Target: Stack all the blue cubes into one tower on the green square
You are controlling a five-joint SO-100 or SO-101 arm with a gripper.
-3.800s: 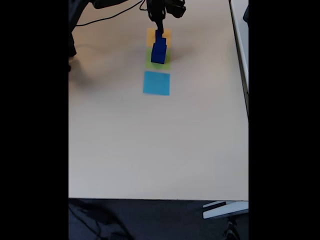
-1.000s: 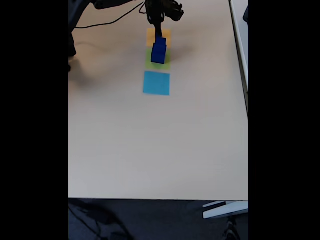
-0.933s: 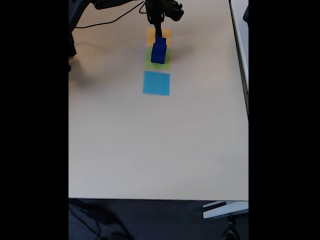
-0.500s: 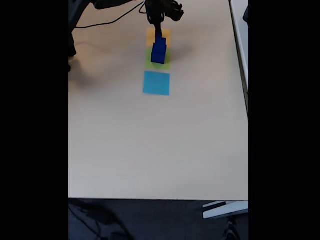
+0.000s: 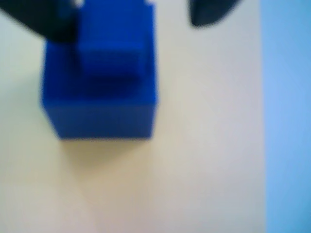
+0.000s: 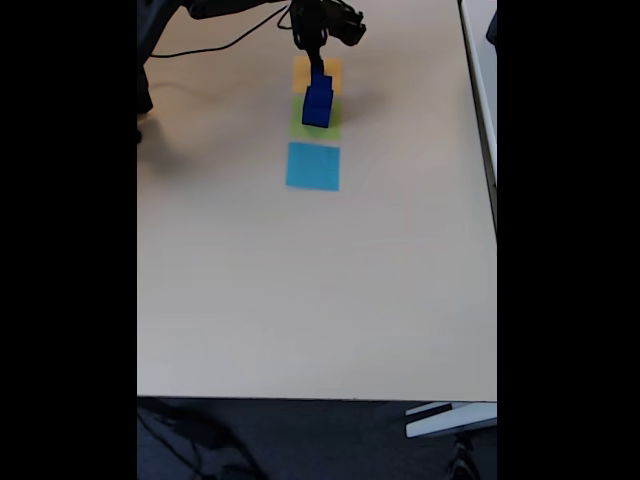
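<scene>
Blue cubes [image 6: 318, 100] stand stacked on the green square [image 6: 331, 124]; above, the hand [image 6: 318, 58] hangs fingers apart.

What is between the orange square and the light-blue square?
In the fixed view, the green square lies between the orange square and the light-blue square, with the tower of blue cubes standing on it.

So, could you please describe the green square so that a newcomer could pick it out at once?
On the beige table, three flat coloured patches lie in a line near the far edge. The green square is the middle one, between the orange-yellow patch and the light-blue patch. It alone carries the blue cubes.
</scene>
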